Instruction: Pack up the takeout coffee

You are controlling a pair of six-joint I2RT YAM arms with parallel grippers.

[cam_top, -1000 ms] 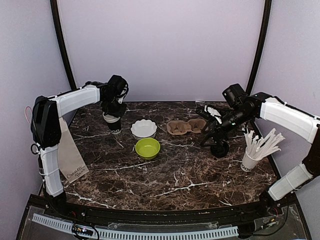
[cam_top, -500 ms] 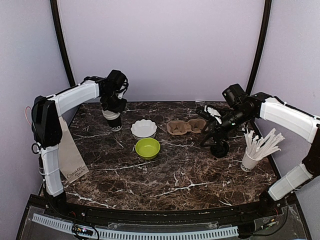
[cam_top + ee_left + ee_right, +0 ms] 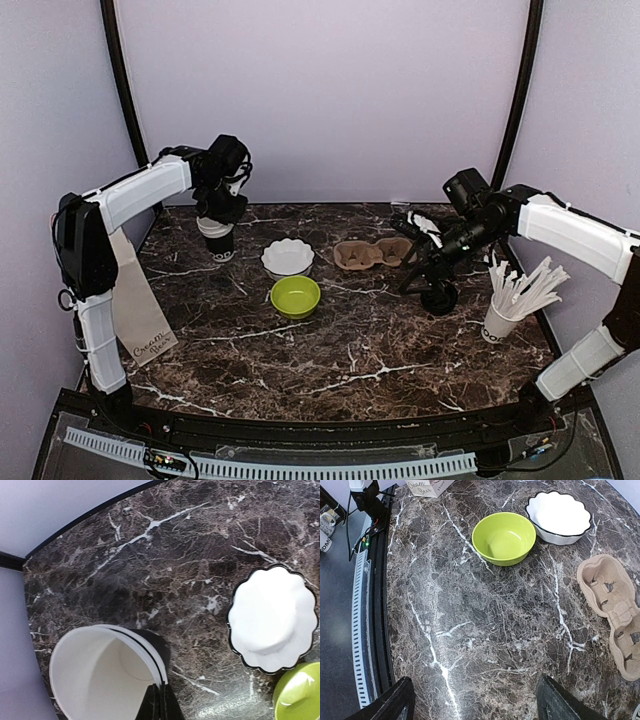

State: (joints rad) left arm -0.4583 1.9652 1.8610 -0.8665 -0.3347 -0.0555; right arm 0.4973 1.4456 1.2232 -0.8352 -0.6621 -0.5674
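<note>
My left gripper (image 3: 220,220) is shut on the rim of a lidless black cup (image 3: 222,242) with a white rim and holds it off the table at the back left. In the left wrist view the fingers pinch the cup's rim (image 3: 161,690); the cup (image 3: 100,675) is white inside, and a second rim nests in it. A small round black thing (image 3: 439,297), seemingly a stack of cup lids, lies at the right under my right gripper (image 3: 415,255). It is out of the right wrist view. My right gripper (image 3: 475,690) is open and empty above bare table.
A brown cardboard cup carrier (image 3: 370,253) (image 3: 615,610) lies at the back middle. A white scalloped bowl (image 3: 287,257) (image 3: 272,620) and a green bowl (image 3: 296,296) (image 3: 504,537) sit left of it. A white cup of sticks (image 3: 505,320) stands at the right. A paper bag (image 3: 140,300) leans at the left edge.
My left gripper has risen and drawn slightly back-left with the lidless cup, lifting it off the table. The right arm has not moved.
</note>
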